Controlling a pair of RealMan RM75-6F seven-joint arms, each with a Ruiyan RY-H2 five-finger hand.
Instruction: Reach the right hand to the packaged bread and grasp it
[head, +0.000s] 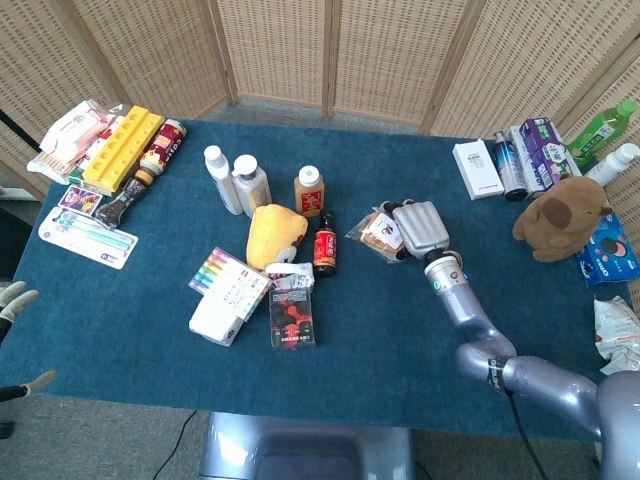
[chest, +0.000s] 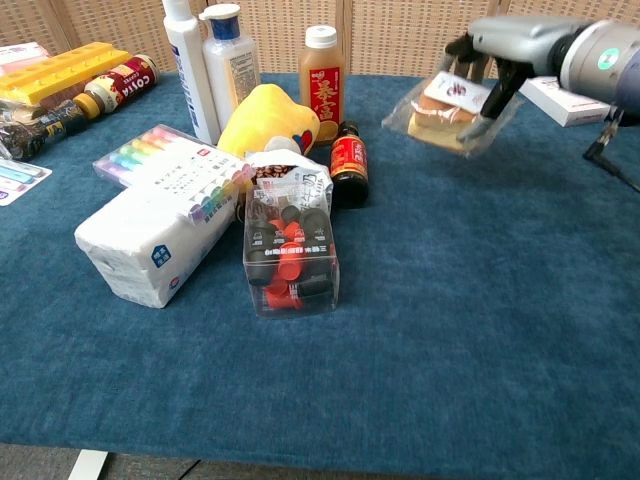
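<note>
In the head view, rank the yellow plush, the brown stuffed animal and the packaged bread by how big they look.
1. brown stuffed animal
2. yellow plush, clearly smaller
3. packaged bread, partly hidden under the right hand

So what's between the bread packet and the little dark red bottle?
Nothing, only bare blue cloth between the bread packet, held up by the right hand, and the bottle. The chest view shows it.
</note>
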